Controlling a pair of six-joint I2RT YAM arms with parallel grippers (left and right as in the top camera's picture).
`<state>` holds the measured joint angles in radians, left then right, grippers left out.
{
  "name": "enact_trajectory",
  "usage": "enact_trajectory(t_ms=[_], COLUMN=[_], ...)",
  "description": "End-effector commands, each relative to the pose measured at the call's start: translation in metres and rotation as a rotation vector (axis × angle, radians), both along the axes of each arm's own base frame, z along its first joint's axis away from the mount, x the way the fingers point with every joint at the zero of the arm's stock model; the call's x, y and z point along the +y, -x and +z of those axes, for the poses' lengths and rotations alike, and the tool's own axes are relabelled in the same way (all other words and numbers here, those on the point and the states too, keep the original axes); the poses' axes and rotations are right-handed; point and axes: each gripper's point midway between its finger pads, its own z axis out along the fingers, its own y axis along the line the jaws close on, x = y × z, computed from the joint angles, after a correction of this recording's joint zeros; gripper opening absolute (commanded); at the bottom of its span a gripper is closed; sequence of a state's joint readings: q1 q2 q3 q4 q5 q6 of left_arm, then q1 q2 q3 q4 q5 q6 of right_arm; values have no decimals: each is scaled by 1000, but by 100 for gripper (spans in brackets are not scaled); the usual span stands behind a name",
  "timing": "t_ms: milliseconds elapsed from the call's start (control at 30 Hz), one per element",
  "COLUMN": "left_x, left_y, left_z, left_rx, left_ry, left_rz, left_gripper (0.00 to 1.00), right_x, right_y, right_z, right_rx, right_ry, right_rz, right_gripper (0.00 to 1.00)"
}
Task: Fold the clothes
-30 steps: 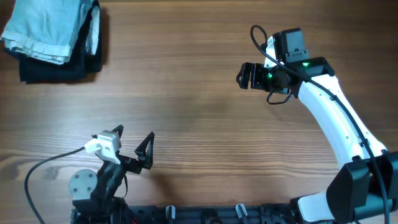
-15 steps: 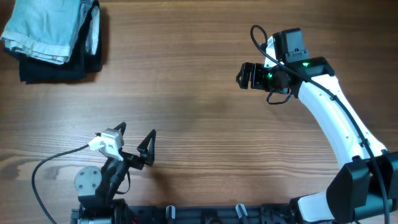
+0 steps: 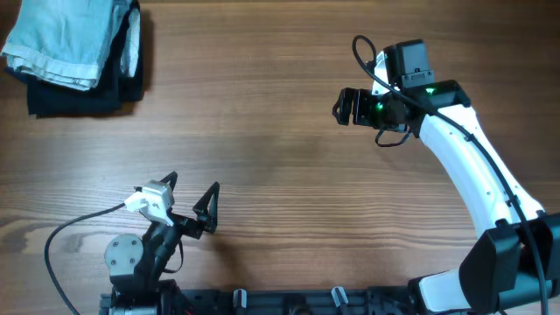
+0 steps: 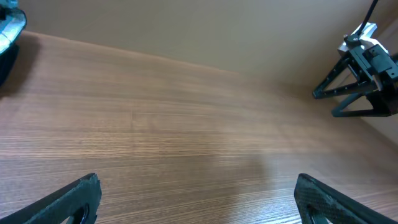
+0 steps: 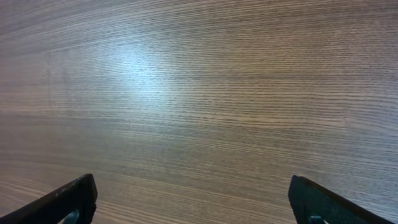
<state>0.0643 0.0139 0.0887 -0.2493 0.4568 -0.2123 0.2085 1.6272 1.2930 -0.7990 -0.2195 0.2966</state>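
The left fingers [image 3: 208,203] stand spread wide, grasping nothing, well above the front part of the surface [image 3: 280,201]. The right fingers [image 3: 341,107] are likewise released, right of centre, with a broad stretch of wood between the two. The folded light blue denim shorts [image 3: 57,39] lie at the far left corner on a black garment [image 3: 79,98], well apart from both arms; the left wrist view catches only a sliver of that pile, while the right wrist view shows just wood grain.
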Motion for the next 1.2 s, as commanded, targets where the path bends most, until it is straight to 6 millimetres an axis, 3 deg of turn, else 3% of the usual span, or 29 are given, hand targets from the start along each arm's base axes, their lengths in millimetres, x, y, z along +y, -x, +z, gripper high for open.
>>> enact_trajectory(t_ms=[0,67,167,333,400,733,933,1167], left_x=[-1,-1,-1,-1,-1,-1,-1,-1], left_y=[0,0,0,0,0,0,0,0], left_z=[0,0,0,0,0,0,0,0], left_rx=[-7,-7,-7,-7,-7,-7,-7,-7], left_ry=[3,3,3,3,3,3,3,3], left_rz=[-2,-2,-2,-2,-2,-2,-2,-2], left_gripper=[100,100,100,100,100,100,100,100], right_x=[-6,-12,-16,-30,-38,-58,-63,-65], right_y=[-7,-7,1,26,40,109,130,139], right_z=[-1,5,32,63,67,35,37,19], right_rx=[-17,-37,-113,-299,-380,-678,-807,-852], right_ry=[48,76,96,132,130,37,-22,-48], right_rz=[-10,-26,-35,-75,-98,-149,-179,-192], right_gripper=[100,100,100,100,100,100,100,100])
